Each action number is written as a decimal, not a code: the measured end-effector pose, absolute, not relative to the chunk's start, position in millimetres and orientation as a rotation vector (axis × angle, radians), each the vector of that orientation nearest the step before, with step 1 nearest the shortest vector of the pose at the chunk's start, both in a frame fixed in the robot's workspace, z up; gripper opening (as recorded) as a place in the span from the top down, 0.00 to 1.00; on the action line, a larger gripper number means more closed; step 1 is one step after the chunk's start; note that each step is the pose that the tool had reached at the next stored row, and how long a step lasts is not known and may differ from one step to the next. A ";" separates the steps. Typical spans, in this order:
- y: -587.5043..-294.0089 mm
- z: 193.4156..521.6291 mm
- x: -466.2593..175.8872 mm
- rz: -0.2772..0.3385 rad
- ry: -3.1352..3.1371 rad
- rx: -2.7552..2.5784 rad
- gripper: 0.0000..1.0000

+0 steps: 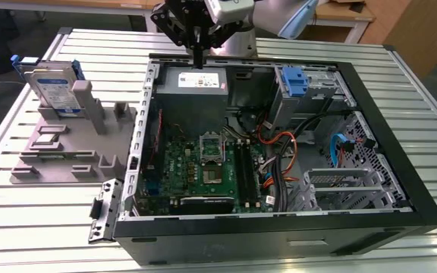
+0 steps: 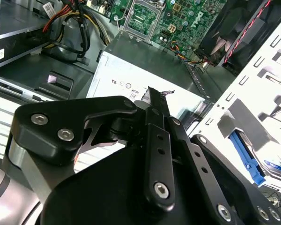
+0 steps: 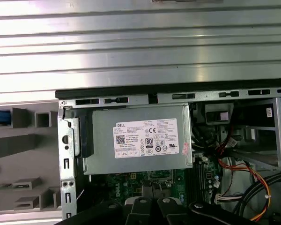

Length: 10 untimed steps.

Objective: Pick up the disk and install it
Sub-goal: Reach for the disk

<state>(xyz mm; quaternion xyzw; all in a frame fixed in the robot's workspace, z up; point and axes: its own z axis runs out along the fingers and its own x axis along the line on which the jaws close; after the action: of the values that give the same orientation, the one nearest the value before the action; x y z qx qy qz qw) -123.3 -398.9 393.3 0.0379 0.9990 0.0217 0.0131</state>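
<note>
So the gripper (image 1: 198,62) is hanging over the back edge of the open computer case (image 1: 279,230), right above the grey power-supply box (image 1: 196,91). Its fingers are pressed together with nothing between them; the second wrist view shows them as one narrow black tip (image 2: 155,93) over the box's white sticker (image 2: 126,84). I can't tell whether the tip actually touches the box or just sits above it. The disk (image 1: 54,88) is nowhere near it. It stands on edge in the grey fixture (image 1: 66,151) outside the case, off to the exterior view's left, with its white-and-blue label facing the camera and the blue carrier frame around it. As for writing, the power-supply sticker (image 3: 146,138) is covered in small print, a barcode and certification marks in the first wrist view. Inside the case are the green motherboard (image 1: 207,170) and a tall blue latch piece (image 1: 295,82). Everything sits on a slatted metal table (image 1: 420,108).
</note>
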 end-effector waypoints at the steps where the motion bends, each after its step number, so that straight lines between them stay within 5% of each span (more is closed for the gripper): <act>1: -399.0 393.3 -124.0 0.068 3.112 0.118 0.90; 10: -398.9 393.3 -126.7 0.068 3.112 0.118 0.90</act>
<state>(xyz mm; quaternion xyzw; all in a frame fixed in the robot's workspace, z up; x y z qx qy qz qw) -126.7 -398.9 393.3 0.0379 0.9990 0.0217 0.0131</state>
